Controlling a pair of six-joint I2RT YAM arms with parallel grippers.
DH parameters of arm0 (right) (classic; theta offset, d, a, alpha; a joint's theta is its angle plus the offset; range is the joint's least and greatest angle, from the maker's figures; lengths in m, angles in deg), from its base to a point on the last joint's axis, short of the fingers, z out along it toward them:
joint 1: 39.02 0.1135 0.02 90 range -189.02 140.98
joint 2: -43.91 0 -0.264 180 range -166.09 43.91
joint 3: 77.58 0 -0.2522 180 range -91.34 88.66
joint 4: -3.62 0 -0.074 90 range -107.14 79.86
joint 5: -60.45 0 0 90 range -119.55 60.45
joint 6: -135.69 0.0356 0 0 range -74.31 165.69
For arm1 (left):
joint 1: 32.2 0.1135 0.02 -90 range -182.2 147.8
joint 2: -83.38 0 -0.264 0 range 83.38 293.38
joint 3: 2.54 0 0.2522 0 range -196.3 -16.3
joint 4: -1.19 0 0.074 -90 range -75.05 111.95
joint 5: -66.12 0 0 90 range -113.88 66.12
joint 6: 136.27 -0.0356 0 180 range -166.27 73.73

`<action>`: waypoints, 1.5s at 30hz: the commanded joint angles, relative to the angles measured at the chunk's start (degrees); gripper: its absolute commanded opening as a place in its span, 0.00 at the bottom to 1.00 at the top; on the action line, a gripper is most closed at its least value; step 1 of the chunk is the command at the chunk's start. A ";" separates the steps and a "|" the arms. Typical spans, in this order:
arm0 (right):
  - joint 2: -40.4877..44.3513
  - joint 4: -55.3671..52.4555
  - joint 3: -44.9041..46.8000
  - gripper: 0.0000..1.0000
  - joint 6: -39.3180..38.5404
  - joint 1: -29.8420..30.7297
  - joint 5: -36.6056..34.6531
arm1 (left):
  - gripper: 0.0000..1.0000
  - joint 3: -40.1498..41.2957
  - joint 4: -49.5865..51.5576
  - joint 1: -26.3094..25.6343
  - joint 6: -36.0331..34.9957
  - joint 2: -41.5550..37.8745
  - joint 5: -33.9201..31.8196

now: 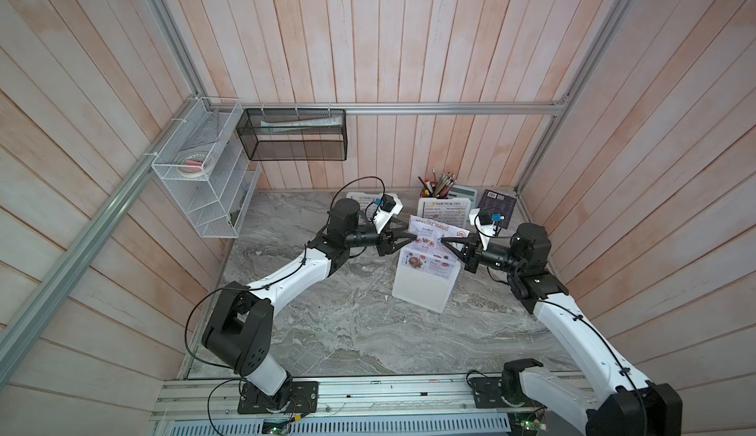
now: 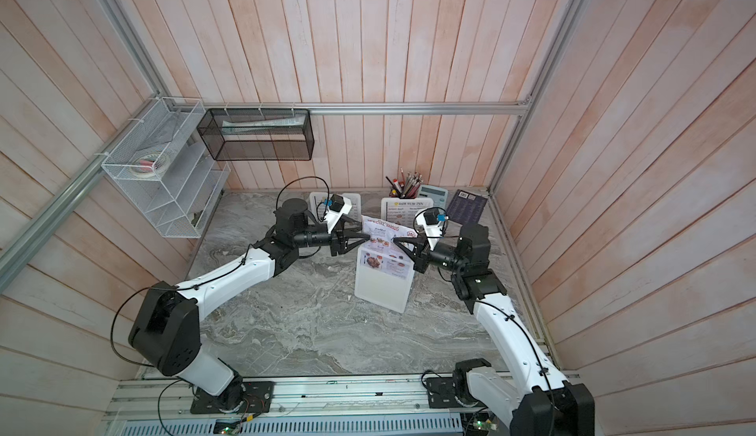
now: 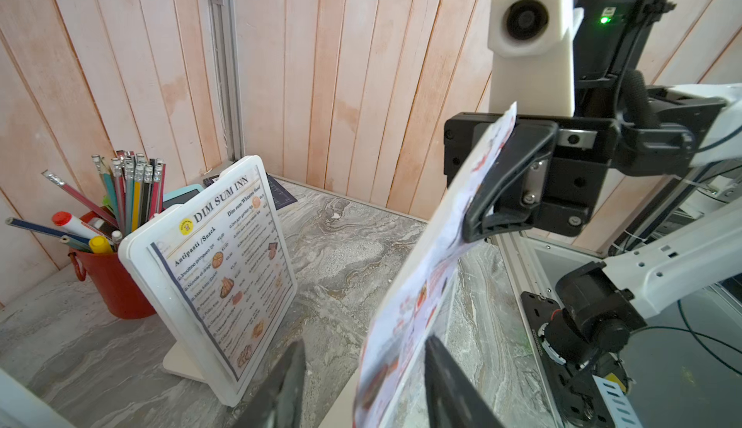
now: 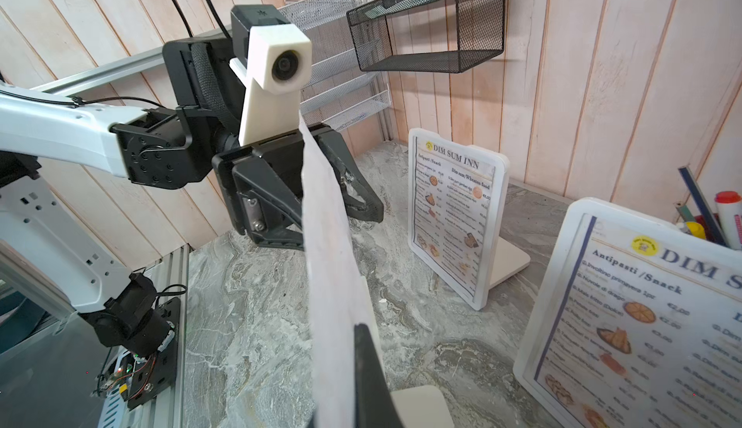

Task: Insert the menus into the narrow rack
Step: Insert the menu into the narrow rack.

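Note:
The colourful Special Menu sheet [image 1: 435,236] stands on edge, its lower part in a white stand [image 1: 423,290]. My right gripper [image 1: 442,242] is shut on the sheet's right side; the right wrist view shows its blank back [image 4: 325,245]. At the sheet's left edge my left gripper [image 1: 413,236] is open, one finger on each side of the paper [image 3: 405,305]. Two "DIM SUM INN" menus sit in white stands behind: one [image 1: 444,213] in plain sight, one [image 1: 365,201] partly hidden by my left wrist. The narrow black mesh rack [image 1: 294,133] hangs on the back wall, high to the left.
A white wire tiered rack [image 1: 204,176] with a tape roll hangs on the left wall. A red cup of pencils [image 1: 437,184], a calculator [image 1: 464,194] and a dark booklet with a barcode [image 1: 497,205] stand at the back right. Bare marble lies in front.

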 commanded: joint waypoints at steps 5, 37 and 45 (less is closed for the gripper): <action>-0.86 0.22 0.62 0.00 -0.17 0.53 -2.98 | 0.35 -2.25 -2.70 0.01 -0.28 1.31 4.30; 2.74 9.21 6.14 0.03 5.26 1.64 -4.99 | 0.36 1.43 -4.23 -0.24 0.21 1.36 4.60; 2.43 11.58 9.39 0.01 5.65 2.09 -6.85 | 0.40 -1.75 -3.31 -0.71 0.38 1.62 5.52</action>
